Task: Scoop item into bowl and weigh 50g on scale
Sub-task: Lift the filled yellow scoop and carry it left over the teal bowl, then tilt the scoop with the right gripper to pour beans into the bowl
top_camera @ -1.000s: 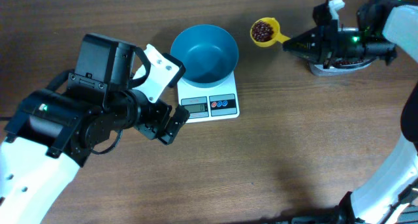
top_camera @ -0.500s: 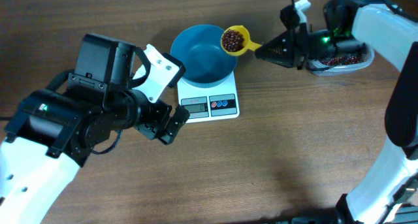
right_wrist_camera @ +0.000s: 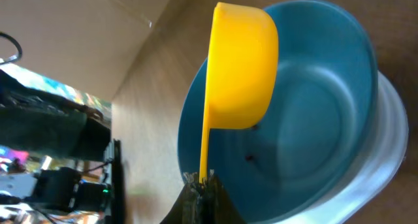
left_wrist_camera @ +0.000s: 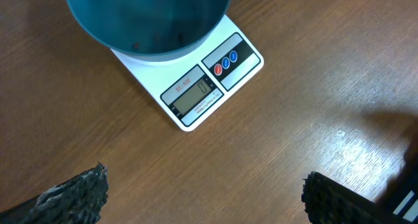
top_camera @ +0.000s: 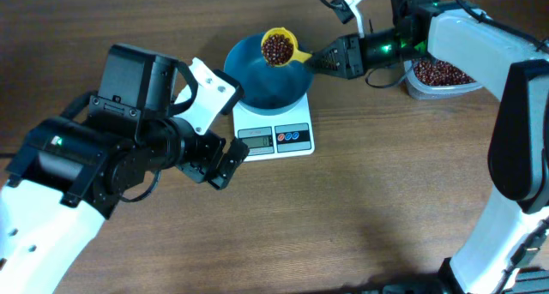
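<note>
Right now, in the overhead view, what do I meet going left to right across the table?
In order: left gripper → bowl → right gripper, shut on the scoop → tub. The scoop and the scale overlap the bowl, so they are left out.

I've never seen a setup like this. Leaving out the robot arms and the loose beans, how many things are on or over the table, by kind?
bowl: 1
scale: 1
scoop: 1
tub: 1
Total: 4
</note>
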